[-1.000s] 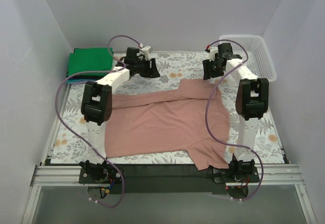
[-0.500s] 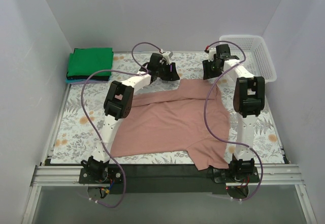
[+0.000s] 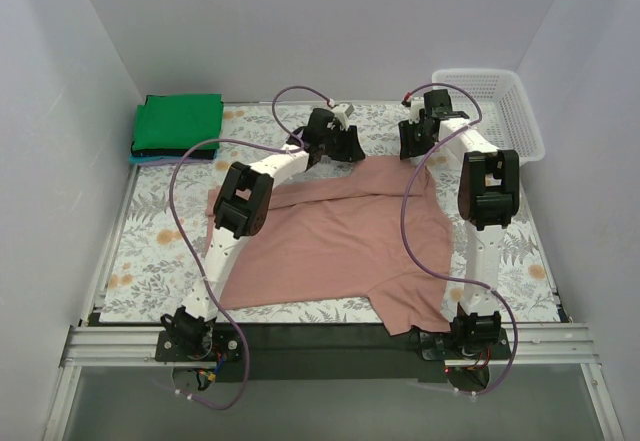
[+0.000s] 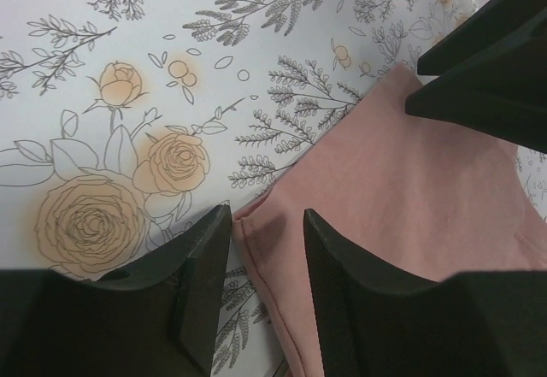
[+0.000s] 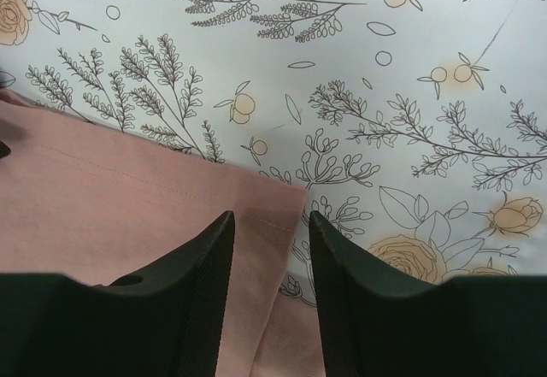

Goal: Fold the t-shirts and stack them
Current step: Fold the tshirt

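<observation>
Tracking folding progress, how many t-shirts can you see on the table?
3: pink t-shirt spread mid-table, green t-shirt folded far left, blue edge beneath it; others may be hidden there.

Left gripper (image 4: 265, 215) ajar, right gripper (image 5: 270, 216) ajar

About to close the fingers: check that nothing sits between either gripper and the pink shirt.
Nothing visible does. The left gripper and the right gripper each hang open over a corner of the pink shirt, its hem between the fingers, only tablecloth alongside.
</observation>
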{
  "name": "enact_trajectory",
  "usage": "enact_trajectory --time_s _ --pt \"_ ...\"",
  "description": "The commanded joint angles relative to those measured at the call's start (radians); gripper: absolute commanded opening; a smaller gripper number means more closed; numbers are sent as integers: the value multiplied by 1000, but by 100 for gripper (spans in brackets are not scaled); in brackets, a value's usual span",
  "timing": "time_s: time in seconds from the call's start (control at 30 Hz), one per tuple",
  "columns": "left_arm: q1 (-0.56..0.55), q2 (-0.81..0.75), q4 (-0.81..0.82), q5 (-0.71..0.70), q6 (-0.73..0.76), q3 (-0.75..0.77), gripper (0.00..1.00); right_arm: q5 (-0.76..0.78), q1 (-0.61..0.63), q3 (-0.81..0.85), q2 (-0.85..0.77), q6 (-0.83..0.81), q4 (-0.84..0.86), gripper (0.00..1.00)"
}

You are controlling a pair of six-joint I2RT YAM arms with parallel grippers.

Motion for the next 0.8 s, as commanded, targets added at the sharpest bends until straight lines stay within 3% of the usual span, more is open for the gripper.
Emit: enact_trajectory --time_s 0.0,0.1,0.23,0.37,0.5,0.77 --pt "-19 39 -74 -28 5 3 38 -18 7 0 7 5 27 46" --pt "-26 50 -83 -17 9 11 36 -35 7 -2 9 4 27 38" --pt "-34 56 -84 -22 13 20 26 -70 7 -4 1 4 27 24" --pt "-36 51 -85 -42 11 26 12 -84 5 4 -11 4 27 1" --pt "-36 44 -91 -56 36 40 0 -95 7 7 -33 5 27 1" --pt "-25 -57 -97 -59 78 23 0 -135 2 4 -128 4 26 1"
